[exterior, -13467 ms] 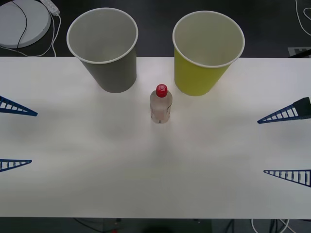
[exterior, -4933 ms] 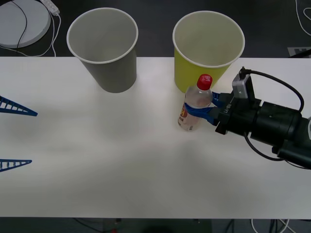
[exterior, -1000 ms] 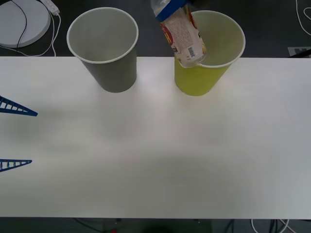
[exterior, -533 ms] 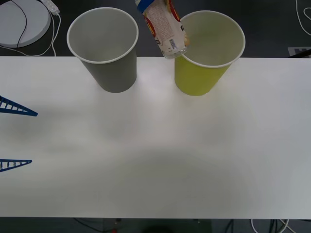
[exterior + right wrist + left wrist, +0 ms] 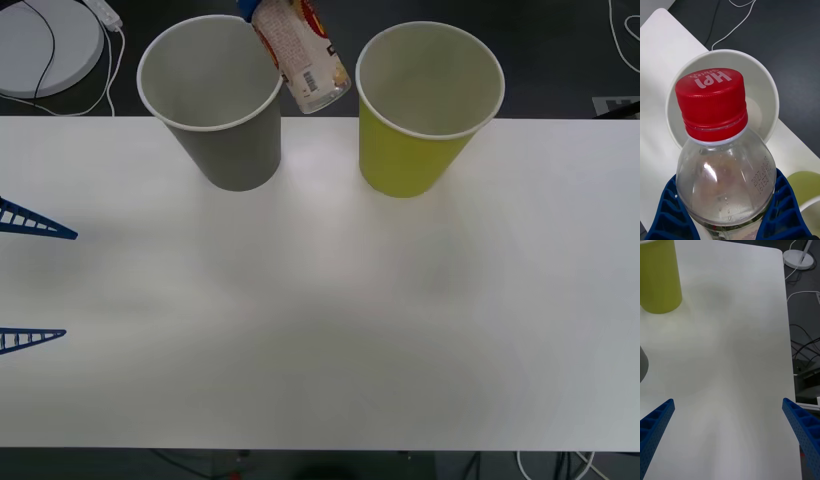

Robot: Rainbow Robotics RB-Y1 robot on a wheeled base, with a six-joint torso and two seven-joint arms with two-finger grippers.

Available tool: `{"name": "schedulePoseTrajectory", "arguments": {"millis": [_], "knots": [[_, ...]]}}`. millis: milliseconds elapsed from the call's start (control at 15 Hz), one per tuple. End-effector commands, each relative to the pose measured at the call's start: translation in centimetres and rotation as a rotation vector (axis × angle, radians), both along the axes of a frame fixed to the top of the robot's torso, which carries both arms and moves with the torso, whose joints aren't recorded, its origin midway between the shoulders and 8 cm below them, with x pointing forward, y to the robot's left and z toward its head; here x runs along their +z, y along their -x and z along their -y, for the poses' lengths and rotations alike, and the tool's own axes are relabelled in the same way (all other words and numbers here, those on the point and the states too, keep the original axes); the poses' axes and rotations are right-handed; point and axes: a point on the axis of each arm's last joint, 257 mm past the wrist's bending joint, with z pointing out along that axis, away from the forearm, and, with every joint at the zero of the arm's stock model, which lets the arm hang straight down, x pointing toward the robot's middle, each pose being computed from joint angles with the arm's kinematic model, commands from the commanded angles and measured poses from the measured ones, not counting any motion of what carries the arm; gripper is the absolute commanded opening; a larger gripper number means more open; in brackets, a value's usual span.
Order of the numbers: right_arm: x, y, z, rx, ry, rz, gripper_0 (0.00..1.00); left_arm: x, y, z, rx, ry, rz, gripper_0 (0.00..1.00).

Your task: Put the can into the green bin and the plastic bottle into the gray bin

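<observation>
Blue fingers of your right gripper (image 5: 728, 221) clamped the plastic bottle (image 5: 298, 55) above the gray bin (image 5: 215, 98); left gripper (image 5: 730, 435) stood open.

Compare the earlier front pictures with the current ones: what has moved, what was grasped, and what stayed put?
The right gripper took hold of the plastic bottle, lifted it off the table, and carried it leftward past the green bin to the gray bin's rim, still gripping it. Both bins and the open left gripper stayed where they were.
</observation>
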Motion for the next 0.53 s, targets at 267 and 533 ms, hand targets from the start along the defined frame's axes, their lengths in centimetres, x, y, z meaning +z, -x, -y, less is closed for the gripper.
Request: {"name": "schedulePoseTrajectory", "arguments": {"millis": [267, 533], "knots": [[0.3, -0.4, -2.7, -0.038, 0.009, -0.003, 0.00, 0.0, 0.0, 0.0, 0.000, 0.000, 0.000, 1.00], [0.7, -0.5, -4.5, -0.059, 0.003, 0.010, 0.00, 0.0, 0.0, 0.0, 0.000, 0.000, 0.000, 1.00]]}}
